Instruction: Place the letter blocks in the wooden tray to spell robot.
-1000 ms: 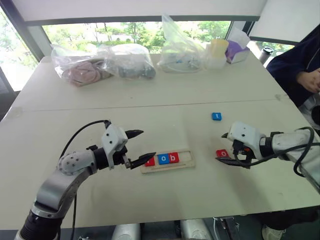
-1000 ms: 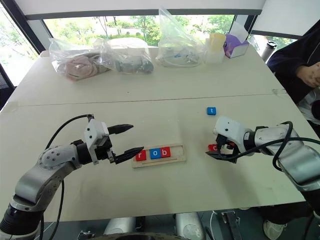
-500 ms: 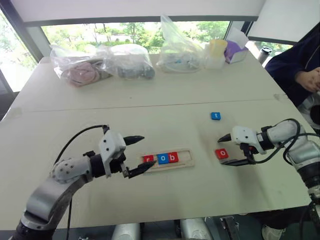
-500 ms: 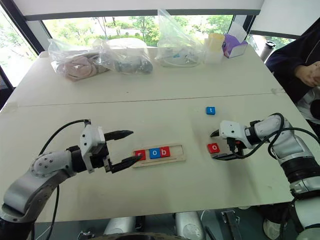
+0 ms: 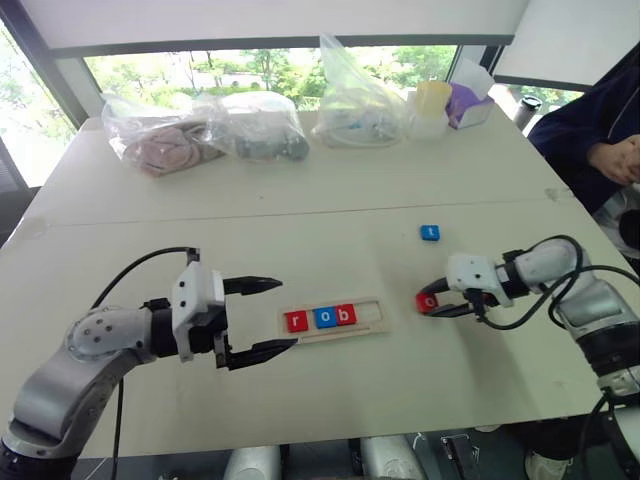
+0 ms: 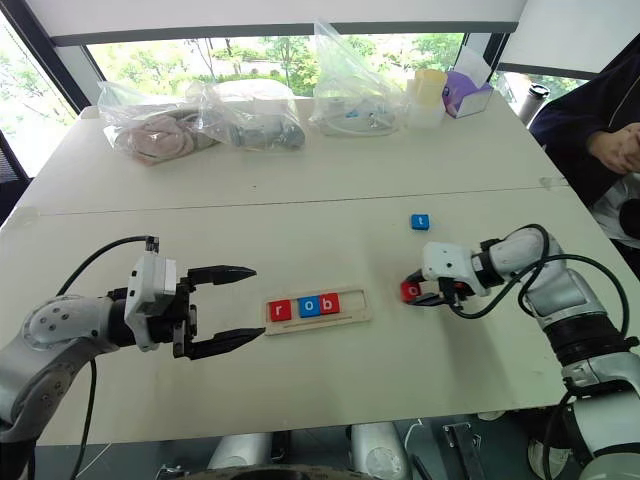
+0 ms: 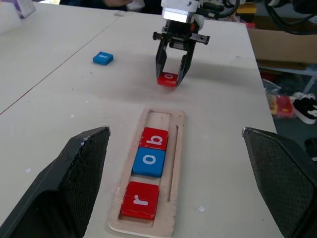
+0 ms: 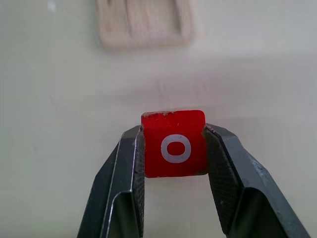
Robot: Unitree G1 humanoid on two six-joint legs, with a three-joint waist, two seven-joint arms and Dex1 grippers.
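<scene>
Right gripper (image 8: 173, 148) clenched on red o block (image 8: 173, 144), one finger on each side edge, block down at the table (image 5: 330, 190) to the right of the tray (image 5: 372, 322). Grasped by the edges probably so that the letter stays face up and the block can drop flat into a slot. Tray in the middle of the near table, long side running left to right, already filled from its left end: red r (image 5: 296, 321), blue o (image 5: 326, 318), red b (image 5: 346, 314), in a row with a gap between r and o. About one block's width at the right end bare; likely three of five letters done, with the fourth now in the grasp. Blue t block (image 5: 430, 232) alone on the table, farther away than the red o and well apart from the tray; judged as the last letter to go in. Left gripper (image 5: 258, 318) released, jaws standing wide, holding nothing, hovering just left of the tray's left end and pointing toward it; perhaps waiting there to steady the tray, though not touching it as far as can be told. Next step, by judgement: lift red o, carry to the left, and lower beside the b; slot narrow, so small tilt could catch the block on the rim. Plastic bags (image 5: 200, 130) at the far edge, out of the work area.
</scene>
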